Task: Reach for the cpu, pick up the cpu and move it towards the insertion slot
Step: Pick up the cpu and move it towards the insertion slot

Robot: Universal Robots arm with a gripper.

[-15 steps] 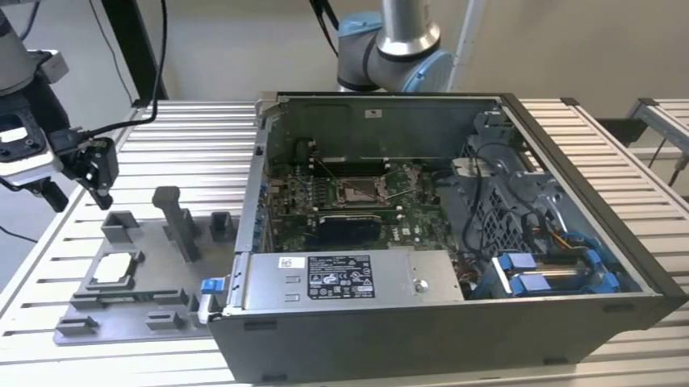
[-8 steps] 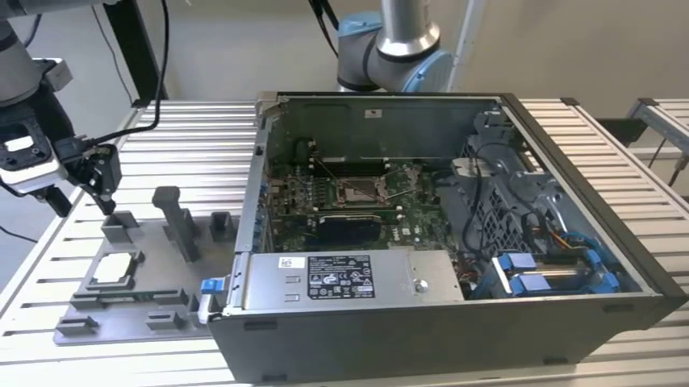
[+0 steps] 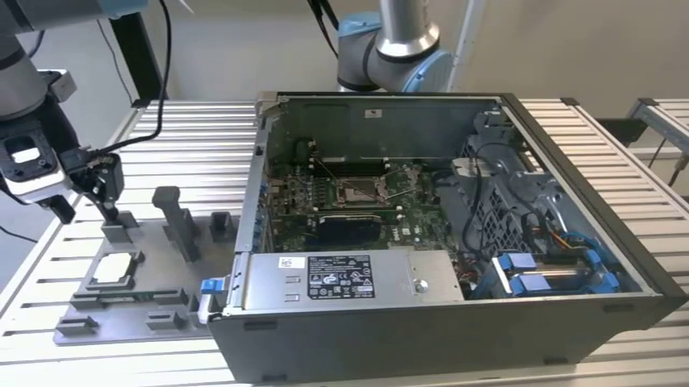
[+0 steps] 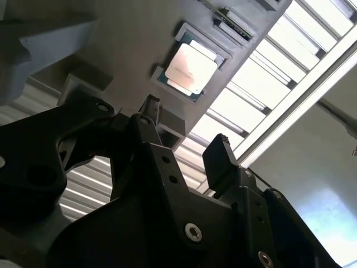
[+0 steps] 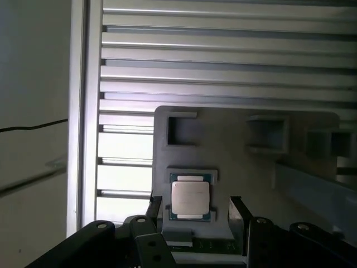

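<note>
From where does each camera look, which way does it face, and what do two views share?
Exterior view: raised, off the arm, looks down on the computer case and grey tray; shows arm and tool.
First wrist view: on the wrist, looks past open tool fingers onto the cpu.
Second wrist view: also wrist-mounted, slanted, past the same fingers.
Both wrist views share the cpu.

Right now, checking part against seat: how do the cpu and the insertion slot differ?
The cpu lies in the grey tray outside the computer case; the insertion slot sits in the green motherboard inside it. The cpu has a pale metal top; the insertion slot has a dark centre in a shiny frame. The open end effector hangs near the cpu, away from the insertion slot. Both are square and flat.
</note>
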